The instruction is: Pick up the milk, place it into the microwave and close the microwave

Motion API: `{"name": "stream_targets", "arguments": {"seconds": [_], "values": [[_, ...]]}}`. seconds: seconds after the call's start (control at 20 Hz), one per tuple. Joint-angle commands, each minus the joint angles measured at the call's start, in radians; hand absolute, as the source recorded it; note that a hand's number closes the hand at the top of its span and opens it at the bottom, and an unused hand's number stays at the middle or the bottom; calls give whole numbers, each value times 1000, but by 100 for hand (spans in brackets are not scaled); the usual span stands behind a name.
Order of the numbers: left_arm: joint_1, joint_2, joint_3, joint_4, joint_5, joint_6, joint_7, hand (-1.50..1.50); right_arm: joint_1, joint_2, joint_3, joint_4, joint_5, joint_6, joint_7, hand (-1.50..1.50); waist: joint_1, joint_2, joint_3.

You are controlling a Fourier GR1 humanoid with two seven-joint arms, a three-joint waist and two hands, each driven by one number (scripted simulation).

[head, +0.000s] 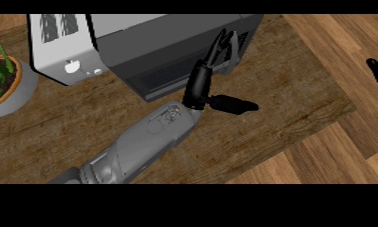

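Note:
The dark grey microwave (177, 41) stands at the back of the wooden counter, its front with the dark window (166, 77) facing me. That front looks flat against the body. My left hand (198, 88) is open. Its straight fingers (221, 51) lie against the right end of the microwave's front, and the thumb (232, 104) sticks out to the right. No milk is in view. Only a small black part of my right hand (373, 69) shows at the right edge.
A white toaster (63, 46) stands just left of the microwave. A potted plant (11, 83) sits at the far left edge. The counter's edge (310, 131) runs diagonally at the right, with wooden floor beyond it.

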Motion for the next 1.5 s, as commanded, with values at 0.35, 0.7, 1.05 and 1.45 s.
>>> {"name": "stream_targets", "arguments": {"seconds": [0.35,0.7,1.05,1.45], "values": [[-61,-7,16,64,70,-2,-21,-150,-36,-35,-5,8,-52,14,34,-150,-6,8,1],[-60,-7,5,80,101,3,-52,-150,-31,-49,-3,14,-79,29,51,-150,-25,6,2],[-67,-7,2,89,135,6,-70,-150,-53,-68,3,11,-103,42,69,-150,-22,6,1],[-77,-7,-30,140,168,-57,-22,150,-62,-77,3,13,-127,43,84,-150,-18,14,7]]}}
